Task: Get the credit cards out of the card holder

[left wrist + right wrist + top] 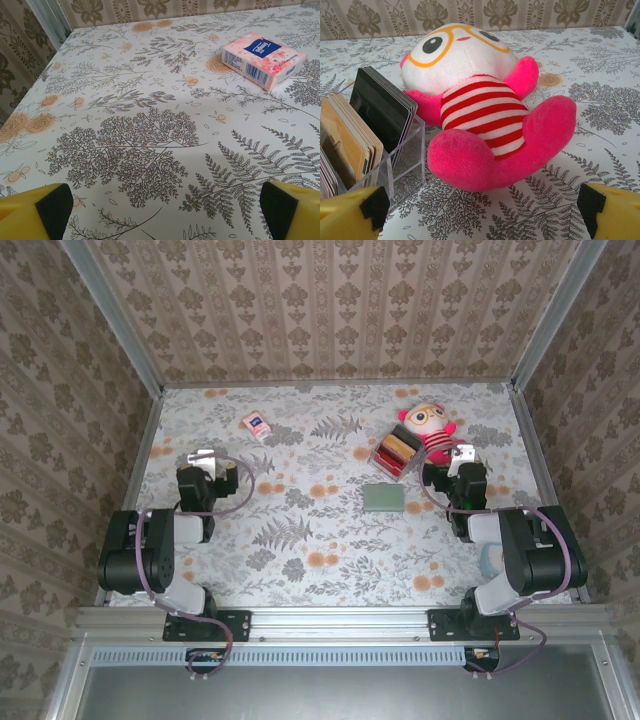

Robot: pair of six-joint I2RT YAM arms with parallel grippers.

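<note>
The card holder (384, 498) is a small flat grey-green rectangle lying shut on the floral table, just right of centre. The credit cards are hidden. My left gripper (203, 457) rests at the left side of the table, far from the holder; in the left wrist view its yellow fingers stand wide apart (165, 210) over bare cloth. My right gripper (461, 454) sits to the right of the holder and slightly beyond it, open (482, 210) with nothing between its fingers, facing the plush toy.
A pink-and-white plush toy (480, 105) lies at the back right (430, 430). Beside it stands a clear box (395, 155) holding red, tan and black cards. A pink-and-white tissue packet (262, 60) lies at the back left (257, 426).
</note>
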